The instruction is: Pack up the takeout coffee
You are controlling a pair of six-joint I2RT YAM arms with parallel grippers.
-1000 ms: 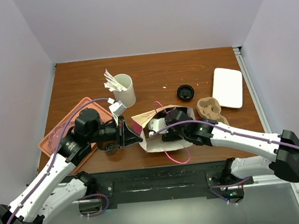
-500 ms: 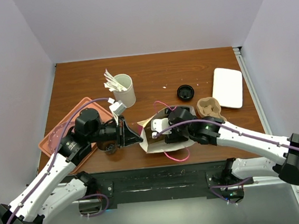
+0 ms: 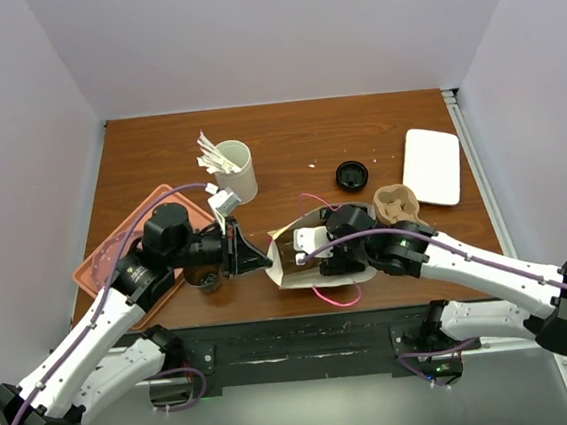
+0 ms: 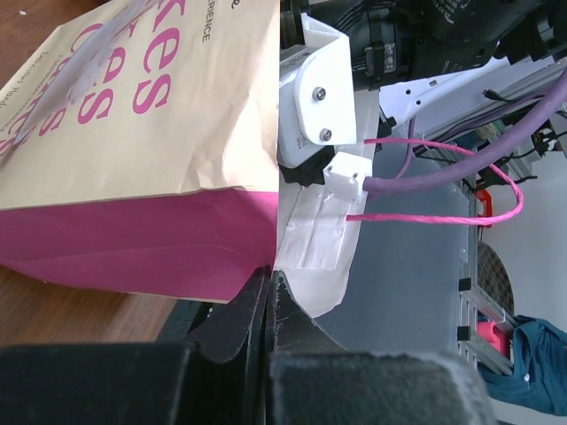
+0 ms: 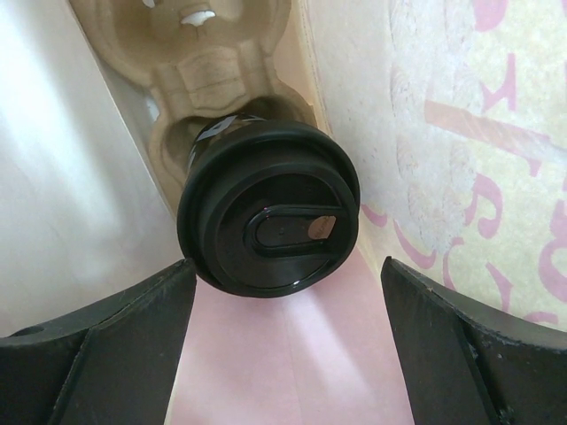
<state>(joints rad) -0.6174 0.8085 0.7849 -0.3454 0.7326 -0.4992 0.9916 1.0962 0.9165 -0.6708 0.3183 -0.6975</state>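
Note:
The takeout coffee [image 5: 270,208], a dark cup with a round black lid, sits in a tan pulp carrier [image 5: 221,53] inside the paper bag [image 5: 461,133]. My right gripper [image 5: 288,266] is open inside the bag. Its fingers [image 5: 115,345] stand on either side of the lid, just short of it, and hold nothing. In the top view the right gripper [image 3: 313,258] reaches into the bag [image 3: 288,277], and the cup is hidden there. My left gripper [image 4: 268,285] is shut on the bag's mouth edge [image 4: 306,248], next to a pink handle. It also shows in the top view [image 3: 260,260].
A white cup of stirrers [image 3: 231,169] stands behind the bag. A loose black lid [image 3: 351,175], a second pulp carrier [image 3: 400,207] and a white tray [image 3: 432,165] lie to the right. An orange tray [image 3: 108,265] lies under my left arm with a dark round object [image 3: 207,278].
My right arm has shifted a little to the right with its gripper in the bag, and the bag's mouth has spread wider. My left gripper still holds the bag's edge.

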